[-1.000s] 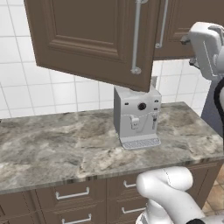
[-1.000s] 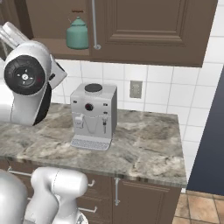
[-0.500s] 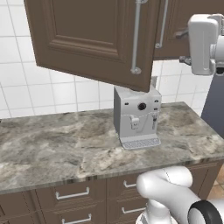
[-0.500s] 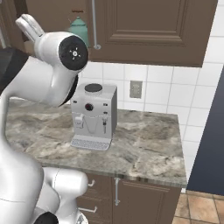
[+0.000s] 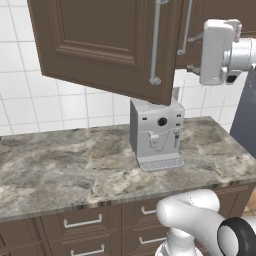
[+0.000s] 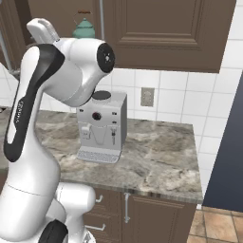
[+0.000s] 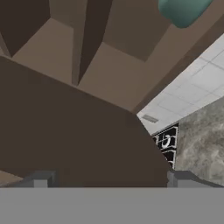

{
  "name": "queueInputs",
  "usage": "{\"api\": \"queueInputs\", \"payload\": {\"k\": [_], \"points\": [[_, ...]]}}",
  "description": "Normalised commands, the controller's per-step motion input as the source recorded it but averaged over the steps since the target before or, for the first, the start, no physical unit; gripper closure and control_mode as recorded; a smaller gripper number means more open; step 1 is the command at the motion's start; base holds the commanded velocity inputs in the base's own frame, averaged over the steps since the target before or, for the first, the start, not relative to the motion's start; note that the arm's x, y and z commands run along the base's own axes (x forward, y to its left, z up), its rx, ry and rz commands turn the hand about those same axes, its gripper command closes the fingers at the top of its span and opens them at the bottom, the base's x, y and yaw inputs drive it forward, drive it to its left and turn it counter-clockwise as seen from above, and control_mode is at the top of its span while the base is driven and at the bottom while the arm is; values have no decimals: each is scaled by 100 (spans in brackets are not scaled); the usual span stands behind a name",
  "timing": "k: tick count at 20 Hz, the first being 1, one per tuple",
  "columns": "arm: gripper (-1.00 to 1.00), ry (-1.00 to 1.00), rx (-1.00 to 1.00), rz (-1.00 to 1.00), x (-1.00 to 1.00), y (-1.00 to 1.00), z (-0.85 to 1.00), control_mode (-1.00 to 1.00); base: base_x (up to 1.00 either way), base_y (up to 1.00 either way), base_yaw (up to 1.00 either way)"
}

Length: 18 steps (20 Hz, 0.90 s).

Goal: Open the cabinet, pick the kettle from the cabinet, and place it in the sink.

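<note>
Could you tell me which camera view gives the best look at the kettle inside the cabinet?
The right base view: the kettle stands upright on the cabinet shelf, its body and arched handle visible above the arm. The hand view catches just its rounded teal underside at the top edge. In the left base view the open door hides it.

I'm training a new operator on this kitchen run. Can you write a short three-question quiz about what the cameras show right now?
1. True or false: the left door of the cabinet is swung open.
2. What sits inside the opened cabinet? A) a mug B) the kettle C) a bowl
3. Fill in: the grey boxy appliance on the counter under the cabinet is a ______ machine.

Key
1. True; the door angles out from the wall over the counter.
2. B; the teal kettle stands on the shelf, untouched.
3. Coffee.
</note>
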Motion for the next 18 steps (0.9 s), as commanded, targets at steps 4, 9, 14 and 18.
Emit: {"api": "queueInputs", "payload": {"k": [4, 9, 14, 18], "points": [[-100, 0, 5, 18, 34, 25, -8, -100, 0, 0, 0], [-100, 0, 4, 16, 34, 28, -6, -100, 0, 0, 0], [-100, 0, 3, 16, 23, 32, -2, -100, 0, 0, 0], [-100, 0, 2, 19, 0, 42, 0, -100, 0, 0, 0]]}}
